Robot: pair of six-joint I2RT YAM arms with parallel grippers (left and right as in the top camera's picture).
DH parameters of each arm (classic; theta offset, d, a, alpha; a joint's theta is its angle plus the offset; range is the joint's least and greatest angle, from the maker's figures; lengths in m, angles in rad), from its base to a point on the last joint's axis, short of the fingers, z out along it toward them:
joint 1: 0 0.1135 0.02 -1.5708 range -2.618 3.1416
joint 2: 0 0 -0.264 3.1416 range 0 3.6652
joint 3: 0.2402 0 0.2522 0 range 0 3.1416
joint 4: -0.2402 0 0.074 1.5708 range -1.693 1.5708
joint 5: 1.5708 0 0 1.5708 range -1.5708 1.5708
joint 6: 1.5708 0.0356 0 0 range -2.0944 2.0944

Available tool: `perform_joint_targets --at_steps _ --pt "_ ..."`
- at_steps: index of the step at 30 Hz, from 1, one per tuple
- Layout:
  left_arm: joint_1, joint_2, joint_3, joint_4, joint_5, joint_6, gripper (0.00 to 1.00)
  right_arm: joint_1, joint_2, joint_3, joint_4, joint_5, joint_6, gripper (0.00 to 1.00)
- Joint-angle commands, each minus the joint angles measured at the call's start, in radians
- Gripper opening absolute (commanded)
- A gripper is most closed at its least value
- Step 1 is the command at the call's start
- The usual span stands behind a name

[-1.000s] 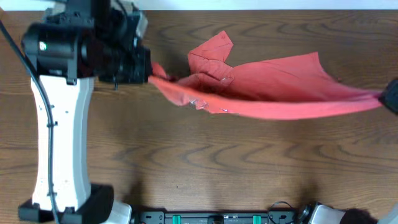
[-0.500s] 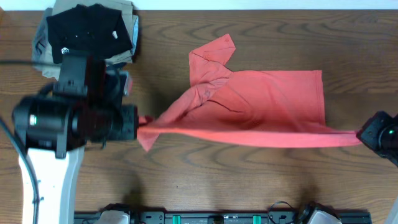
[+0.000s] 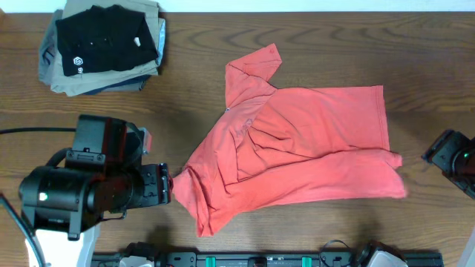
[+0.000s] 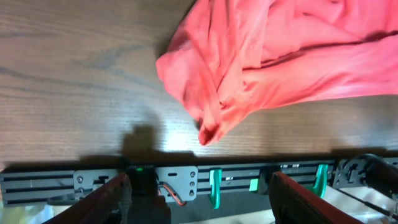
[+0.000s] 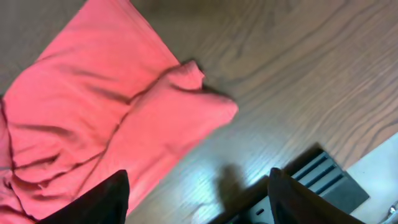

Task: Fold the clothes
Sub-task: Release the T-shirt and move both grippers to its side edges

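A black metal rail with green clips (image 4: 242,180) runs along the near side of the coral-red short-sleeved cotton T-shirt (image 3: 297,148). The left gripper (image 3: 162,185) sits just beside the T-shirt's near left corner, jaws spread wide and holding nothing. The right gripper (image 3: 444,152) stands off the T-shirt's right edge, apart from the cloth, jaws likewise wide and empty. The T-shirt lies rumpled on the brown wood-grain table (image 3: 334,230), its near part doubled over in an uneven fold, one sleeve (image 3: 256,63) pointing to its far side. Beyond the T-shirt's far left corner, well apart, rests a stack of folded garments (image 3: 74,81) topped by a black folded shirt with a small white logo (image 3: 104,41).
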State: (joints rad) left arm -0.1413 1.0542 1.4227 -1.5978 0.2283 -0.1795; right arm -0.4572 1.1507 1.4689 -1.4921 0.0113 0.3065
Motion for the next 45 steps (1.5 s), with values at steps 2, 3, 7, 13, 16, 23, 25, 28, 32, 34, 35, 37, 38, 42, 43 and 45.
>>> perform_joint_targets --at_steps 2,3,7,13,16,23,25,28,32,34,35,37,38,42,43,45 --pt "0.000 0.023 -0.014 0.104 -0.011 -0.006 0.70 -0.007 -0.005 0.001 0.021 -0.039 0.007 0.78" --pt "0.000 0.034 -0.014 0.146 -0.011 -0.006 0.68 -0.007 -0.005 0.001 0.027 -0.048 0.007 0.79" --pt "0.000 0.105 -0.014 0.275 -0.011 -0.005 0.53 -0.006 0.013 0.000 0.058 -0.087 0.006 0.76" --pt "-0.002 0.308 -0.014 0.369 0.115 0.058 0.46 0.010 0.055 -0.058 0.100 -0.103 0.000 0.54" --pt "-0.007 0.429 -0.014 0.430 0.142 0.086 0.44 0.029 0.080 -0.129 0.169 -0.144 0.000 0.39" --pt "-0.007 0.642 -0.014 0.547 0.155 0.085 0.06 0.046 0.134 -0.261 0.287 -0.208 0.000 0.16" --pt "-0.007 0.697 -0.014 0.542 0.176 0.087 0.06 0.053 0.151 -0.285 0.313 -0.212 0.000 0.16" --pt "-0.007 0.774 -0.014 0.537 0.217 0.090 0.06 0.078 0.169 -0.312 0.345 -0.220 0.000 0.17" --pt "-0.009 0.858 -0.014 0.550 0.233 0.090 0.06 0.122 0.196 -0.343 0.399 -0.226 0.007 0.18" --pt "-0.009 0.896 -0.014 0.549 0.233 0.097 0.06 0.147 0.214 -0.351 0.413 -0.226 0.011 0.19" --pt "-0.009 0.912 -0.014 0.549 0.236 0.107 0.07 0.161 0.223 -0.355 0.421 -0.225 0.011 0.19" --pt "-0.010 0.949 -0.014 0.550 0.237 0.112 0.06 0.182 0.240 -0.360 0.439 -0.225 0.012 0.21" --pt "-0.011 0.964 -0.014 0.550 0.237 0.113 0.06 0.190 0.247 -0.360 0.447 -0.225 0.013 0.21" --pt "-0.014 1.016 -0.014 0.560 0.275 0.159 0.06 0.216 0.277 -0.360 0.479 -0.225 0.015 0.23" --pt "-0.014 1.025 -0.014 0.564 0.301 0.170 0.06 0.221 0.287 -0.360 0.486 -0.225 0.015 0.23" --pt "-0.015 1.040 -0.014 0.571 0.342 0.193 0.06 0.230 0.307 -0.360 0.494 -0.225 0.015 0.23"
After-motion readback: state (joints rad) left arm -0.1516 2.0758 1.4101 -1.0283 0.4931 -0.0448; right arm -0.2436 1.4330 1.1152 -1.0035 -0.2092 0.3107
